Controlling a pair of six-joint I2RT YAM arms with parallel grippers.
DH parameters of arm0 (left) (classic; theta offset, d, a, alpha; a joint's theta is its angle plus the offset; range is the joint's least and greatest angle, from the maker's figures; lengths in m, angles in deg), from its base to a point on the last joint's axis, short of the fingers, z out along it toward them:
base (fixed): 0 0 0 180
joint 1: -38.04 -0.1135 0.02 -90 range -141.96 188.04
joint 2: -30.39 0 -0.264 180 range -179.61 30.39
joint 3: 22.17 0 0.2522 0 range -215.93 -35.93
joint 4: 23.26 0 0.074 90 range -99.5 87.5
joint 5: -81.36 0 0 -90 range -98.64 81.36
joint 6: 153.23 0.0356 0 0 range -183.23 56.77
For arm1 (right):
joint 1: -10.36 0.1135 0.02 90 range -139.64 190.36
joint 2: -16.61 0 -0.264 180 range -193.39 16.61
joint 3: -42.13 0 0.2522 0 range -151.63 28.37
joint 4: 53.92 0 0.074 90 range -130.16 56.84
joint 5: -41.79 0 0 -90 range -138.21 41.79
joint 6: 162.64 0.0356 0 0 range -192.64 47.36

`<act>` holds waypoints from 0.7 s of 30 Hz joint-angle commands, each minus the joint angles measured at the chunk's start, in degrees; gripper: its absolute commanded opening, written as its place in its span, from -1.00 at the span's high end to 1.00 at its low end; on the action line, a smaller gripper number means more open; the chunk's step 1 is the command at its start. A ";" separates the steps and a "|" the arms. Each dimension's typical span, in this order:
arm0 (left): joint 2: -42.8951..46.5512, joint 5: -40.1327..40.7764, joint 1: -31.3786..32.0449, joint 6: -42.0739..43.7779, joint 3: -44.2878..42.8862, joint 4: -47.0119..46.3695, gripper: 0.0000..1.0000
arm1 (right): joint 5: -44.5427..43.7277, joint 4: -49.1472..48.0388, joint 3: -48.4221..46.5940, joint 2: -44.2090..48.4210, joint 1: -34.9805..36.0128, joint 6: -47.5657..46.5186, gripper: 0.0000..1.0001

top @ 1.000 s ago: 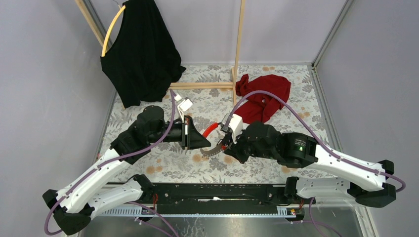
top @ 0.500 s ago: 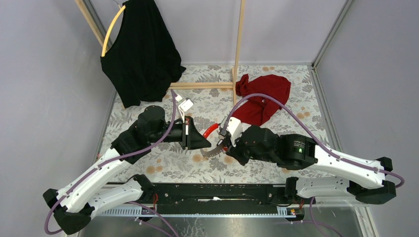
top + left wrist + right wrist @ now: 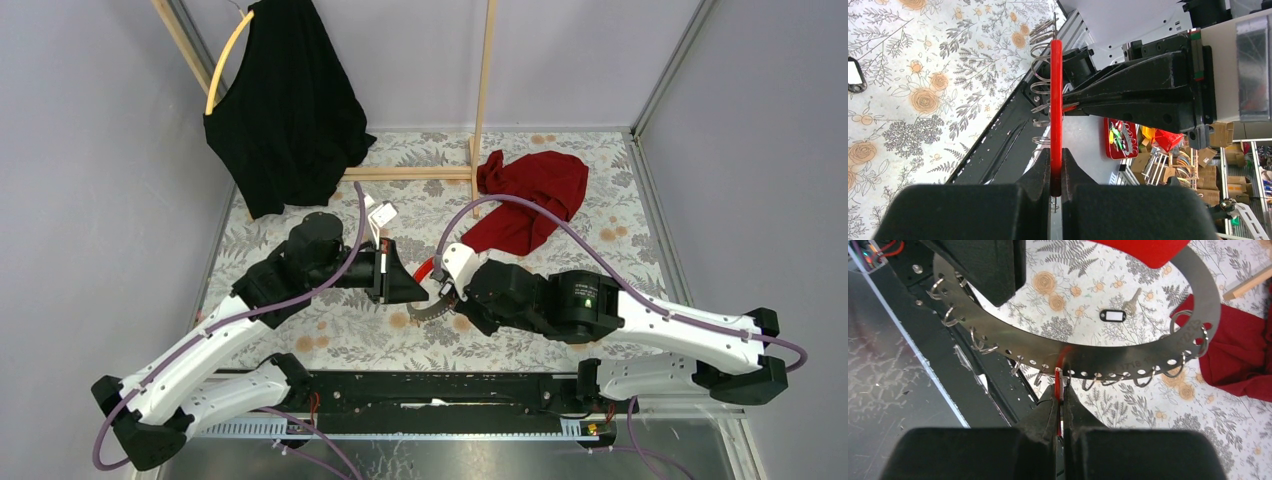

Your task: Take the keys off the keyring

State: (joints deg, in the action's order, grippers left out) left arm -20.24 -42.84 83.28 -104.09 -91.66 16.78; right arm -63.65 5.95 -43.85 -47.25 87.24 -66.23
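My right gripper has turned a little over the last second. My right gripper (image 3: 443, 297) now sits almost tip to tip with my left gripper (image 3: 422, 291). The keyring's red section (image 3: 1056, 100) still shows between them from above.

Both grippers stay clamped narrow. The left one's fingers (image 3: 1040, 175) pinch the red section edge-on. The right one's fingers (image 3: 1045, 412) pinch a thin red piece (image 3: 1058, 382) at the near edge of the keyring (image 3: 1108, 360). The keyring is a grey band lined with small wire rings, held in the air over the middle of the table (image 3: 620, 200). I take the red piece for the red-headed key, but I cannot be sure.

A key with a black oblong head (image 3: 1113, 315) lies loose on the flowered cloth. So I judge the task begun, and this turning a set-up for working the next key off.

For room, the black base rail (image 3: 430, 385) lies close on the near side. The red cloth (image 3: 530, 195) lies to the far right. The black garment (image 3: 290, 110) and wooden frame (image 3: 485, 90) stand to the far left. With my arms crowding the centre, drawing the grippers apart sideways looks freest.
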 commanded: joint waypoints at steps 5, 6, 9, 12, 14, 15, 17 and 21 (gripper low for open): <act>-0.90 0.05 0.29 -1.96 -0.62 -0.96 1.00 | -4.67 4.15 -3.01 -1.76 0.89 0.25 1.00; -1.10 0.18 0.29 -2.13 -0.64 -0.90 1.00 | -4.61 4.33 -3.01 -1.98 0.90 0.24 1.00; -1.96 0.42 0.29 -3.16 -0.44 -0.63 1.00 | -5.02 4.92 -2.92 -2.93 1.07 0.16 1.00; -2.64 0.99 0.25 -4.36 -0.20 -0.60 1.00 | -5.67 5.62 -3.01 -3.74 1.23 0.00 1.00; -3.08 1.31 0.29 -5.57 -0.09 -0.58 1.00 | -6.72 6.23 -3.01 -4.33 1.46 0.20 1.00; -3.27 1.40 0.27 -6.08 -0.01 -0.55 1.00 | -7.13 6.53 -2.94 -4.61 1.58 0.30 1.00; -3.50 1.97 0.29 -7.09 0.23 -0.55 1.00 | -8.02 6.54 -2.77 -4.78 1.83 0.55 1.00; -3.50 3.54 0.29 -9.22 1.10 -0.67 1.00 | -10.15 6.53 -2.48 -4.94 2.51 1.15 1.00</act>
State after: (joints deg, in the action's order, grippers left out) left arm -24.06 -40.94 83.32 -110.06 -91.17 18.00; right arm -69.62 11.85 -44.73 -52.03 88.70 -66.14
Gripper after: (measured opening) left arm 0.045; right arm 0.036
